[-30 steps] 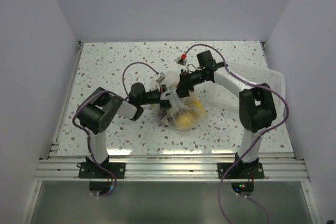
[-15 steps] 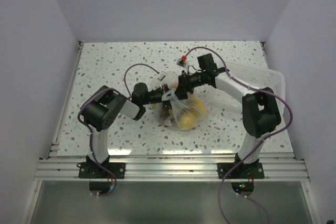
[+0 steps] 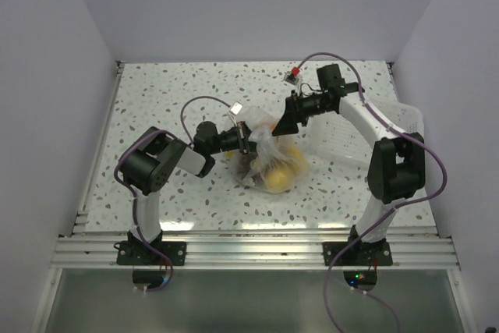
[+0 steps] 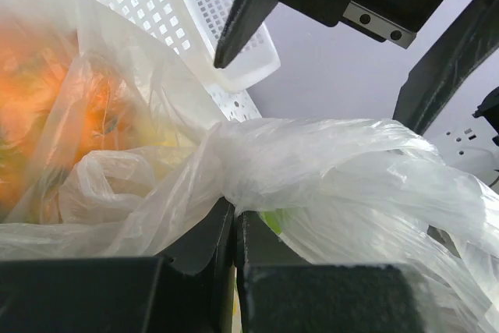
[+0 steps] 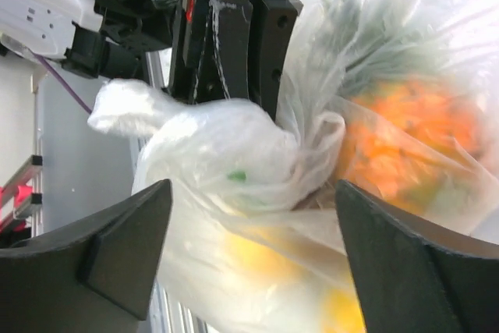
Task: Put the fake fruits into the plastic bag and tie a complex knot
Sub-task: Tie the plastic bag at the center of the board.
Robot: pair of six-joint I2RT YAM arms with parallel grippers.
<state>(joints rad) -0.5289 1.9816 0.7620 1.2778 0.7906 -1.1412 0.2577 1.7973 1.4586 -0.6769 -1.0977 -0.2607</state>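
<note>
1. The step in hand looks like the tying. The left gripper (image 3: pixel 247 139) is clamped on the bunched neck of the plastic bag (image 3: pixel 269 163), film pinched between its jaws. That pinch should be firm enough that the neck cannot slide out under the load.
2. The right gripper (image 3: pixel 277 127) stands wide apart and holds nothing, just beside the neck. It should close on the loose tail beyond the pinch, not on the bag's body or on the other gripper's fingers, which are very near.
3. Any pull should be slow and in line with the neck, because thin film can stretch or tear.
4. The bag rests on the bench (image 3: pixel 156 99) between the two arms, beside the white slotted tray (image 3: pixel 366 118). Its neck is raised toward the left gripper.
5. The bag is clear, thin and crinkly. The fake fruits (image 3: pixel 279 179) show through it, yellow and orange with a dark one low on the left, and none shows outside it from above.
6. The knot (image 5: pixel 234 142) is a whitish twisted bunch. I cannot tell whether it is cinched.
</note>
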